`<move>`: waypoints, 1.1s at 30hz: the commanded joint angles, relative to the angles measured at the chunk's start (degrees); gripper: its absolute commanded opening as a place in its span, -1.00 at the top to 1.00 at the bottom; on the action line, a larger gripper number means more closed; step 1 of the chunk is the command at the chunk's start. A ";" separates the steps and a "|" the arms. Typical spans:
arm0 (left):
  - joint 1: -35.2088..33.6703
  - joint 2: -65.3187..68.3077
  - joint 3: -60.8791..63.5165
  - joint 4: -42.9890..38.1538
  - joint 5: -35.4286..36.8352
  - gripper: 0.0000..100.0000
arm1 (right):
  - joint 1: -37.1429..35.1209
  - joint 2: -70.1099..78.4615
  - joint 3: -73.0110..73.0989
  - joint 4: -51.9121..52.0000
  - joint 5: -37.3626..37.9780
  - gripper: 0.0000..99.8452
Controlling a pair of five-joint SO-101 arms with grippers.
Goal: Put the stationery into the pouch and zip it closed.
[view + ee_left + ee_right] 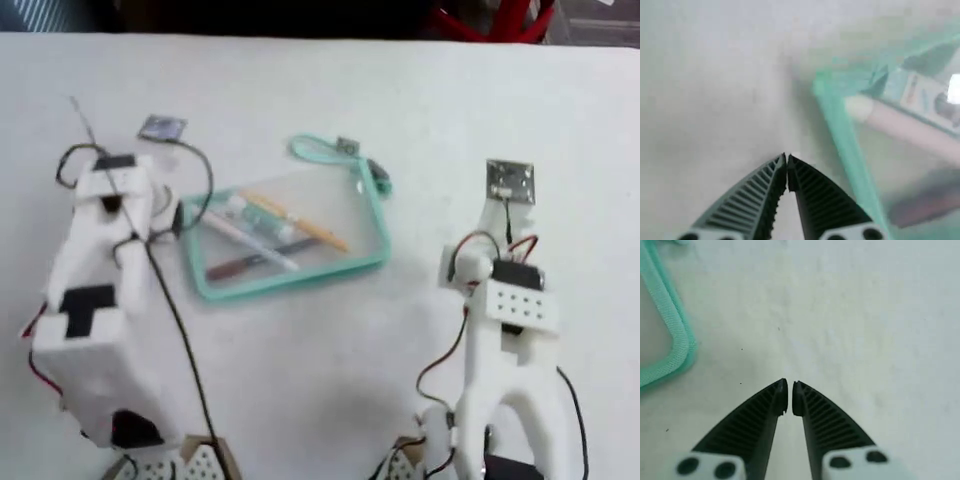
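Observation:
A clear pouch with a teal rim (pixel 377 215) lies mid-table, with a teal loop (pixel 318 151) at its far end. Inside it lie a yellow pencil (pixel 300 222), a white pen (pixel 250 243) and a dark pen (pixel 237 266). The left arm (pixel 110 230) stands by the pouch's left end. My left gripper (pixel 787 159) is shut and empty over bare table, just short of the pouch's corner (pixel 827 87). The right arm (pixel 505 300) stands to the right of the pouch. My right gripper (pixel 788 391) is shut with nothing in it, and the pouch's rim (pixel 676 337) curves off to one side.
Black cables (pixel 175 310) trail from the left arm across the table's near side. White tabletop (pixel 330 340) stretches in front of the pouch and between the two arms. Dark and red items line the far edge (pixel 480 20).

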 commanded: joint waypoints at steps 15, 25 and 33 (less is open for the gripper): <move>16.31 8.31 -39.82 16.88 10.02 0.95 | 1.71 -1.71 1.41 -4.44 0.00 0.95; 6.90 -1.27 -77.19 37.01 9.85 0.95 | 1.36 -1.80 1.58 -5.85 -0.44 0.95; 5.67 -27.65 -76.75 36.92 9.85 0.95 | -3.56 -8.22 -9.23 5.32 0.00 0.95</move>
